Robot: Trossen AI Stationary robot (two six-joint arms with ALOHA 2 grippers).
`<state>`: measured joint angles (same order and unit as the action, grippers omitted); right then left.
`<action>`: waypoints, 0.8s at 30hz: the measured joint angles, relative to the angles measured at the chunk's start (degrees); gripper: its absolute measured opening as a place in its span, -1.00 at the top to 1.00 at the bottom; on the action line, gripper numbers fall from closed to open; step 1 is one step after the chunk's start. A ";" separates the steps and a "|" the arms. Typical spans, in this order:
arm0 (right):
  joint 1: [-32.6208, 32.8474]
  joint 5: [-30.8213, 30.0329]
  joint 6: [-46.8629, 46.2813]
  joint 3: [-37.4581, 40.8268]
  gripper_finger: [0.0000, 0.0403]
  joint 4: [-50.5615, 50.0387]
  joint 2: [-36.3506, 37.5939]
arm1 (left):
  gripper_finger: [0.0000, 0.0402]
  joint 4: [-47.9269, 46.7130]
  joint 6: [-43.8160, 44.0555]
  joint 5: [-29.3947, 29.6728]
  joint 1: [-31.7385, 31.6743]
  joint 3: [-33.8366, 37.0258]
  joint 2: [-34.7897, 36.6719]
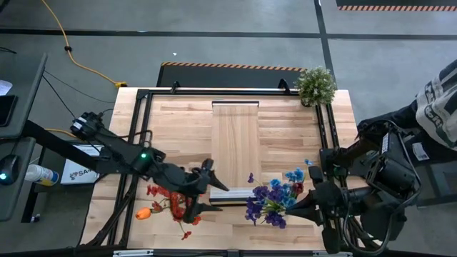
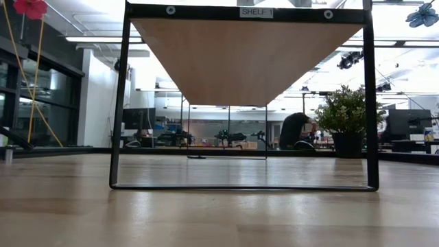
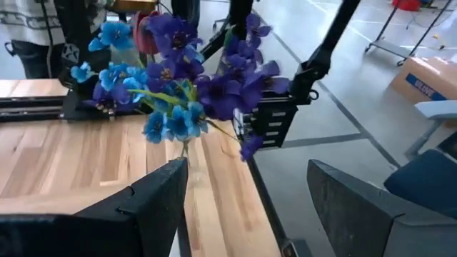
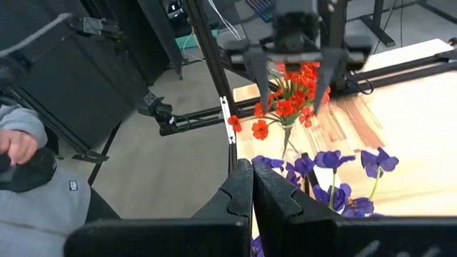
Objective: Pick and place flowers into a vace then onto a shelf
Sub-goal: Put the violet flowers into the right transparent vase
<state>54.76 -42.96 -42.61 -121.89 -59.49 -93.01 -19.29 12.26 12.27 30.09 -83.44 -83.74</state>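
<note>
A bunch of blue and purple flowers (image 1: 275, 200) stands upright near the table's front right. Its stems gather into what looks like clear glass (image 3: 185, 148). My right gripper (image 1: 298, 204) is shut just right of it; purple heads (image 4: 318, 165) lie right past its fingertips (image 4: 251, 187). Red flowers (image 1: 170, 197) and an orange one (image 1: 143, 213) are at the front left, with a pale glass-like neck (image 4: 287, 146) under the red heads. My left gripper (image 1: 211, 188) hangs open above them, nothing between its fingers. The shelf (image 1: 235, 143) stands raised mid-table. My right gripper is shut close beside the blue and purple flowers, coming level from the table's right. Nothing shows between its fingers, and I cannot tell whether they touch a stem.
A bushy potted plant (image 1: 315, 86) stands at the far right corner. The shelf's black frame (image 2: 118, 103) has legs on the tabletop. A person sits at the table's front (image 1: 443, 100), a hand showing (image 4: 16, 146). Bare wood lies left and right of the shelf.
</note>
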 joint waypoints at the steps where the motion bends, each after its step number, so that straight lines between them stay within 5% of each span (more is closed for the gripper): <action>1: 0.00 0.00 0.58 0.00 1.00 0.31 0.00 | -0.60 0.13 0.00 -0.52 -0.47 0.00 -0.55; 14: 0.00 -0.17 2.60 0.00 1.00 1.12 0.00 | -0.59 -0.26 3.01 -11.66 -7.83 0.00 -7.01; 24: 0.00 -1.48 6.13 0.00 1.00 2.93 -0.02 | -0.59 0.12 -2.07 -11.72 -9.18 0.00 -7.26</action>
<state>54.76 -44.44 -36.48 -121.89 -56.56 -93.03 -19.18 10.18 0.55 20.92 -83.44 -91.00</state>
